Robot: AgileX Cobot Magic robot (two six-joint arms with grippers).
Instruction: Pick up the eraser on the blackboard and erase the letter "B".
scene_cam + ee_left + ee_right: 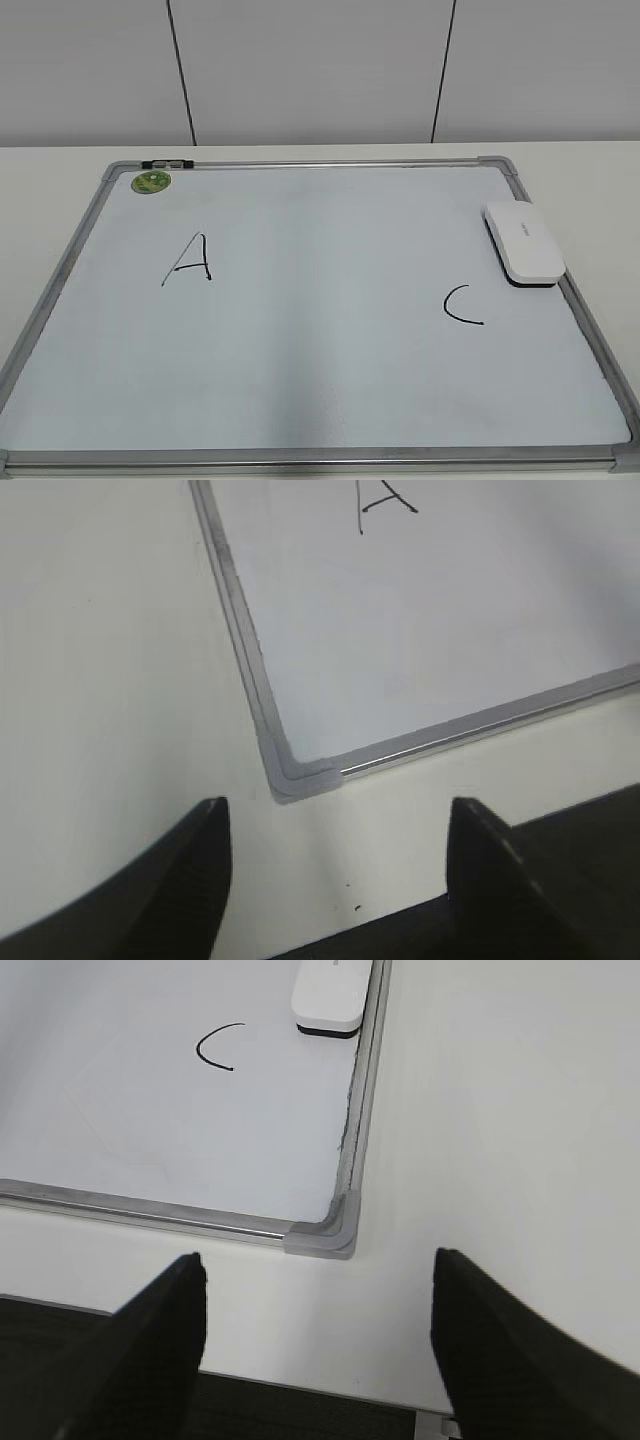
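Wall (320,70) at 12 o'clock: pale grey panels, split by two thin dark vertical seams. Cream-white table (60,165) runs from wall base toward 6 o'clock, matte. Light even and diffuse; shadows faint.

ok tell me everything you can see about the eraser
The eraser is a white, smooth, plastic-looking rounded-rectangle block with a dark underside showing along its near edge and faint grey lettering on top. It lies flat on the whiteboard, close against the right frame and just above the letter "C", its long side running roughly along the frame. Neither gripper touches it; the right gripper hangs open past the board's near right corner.
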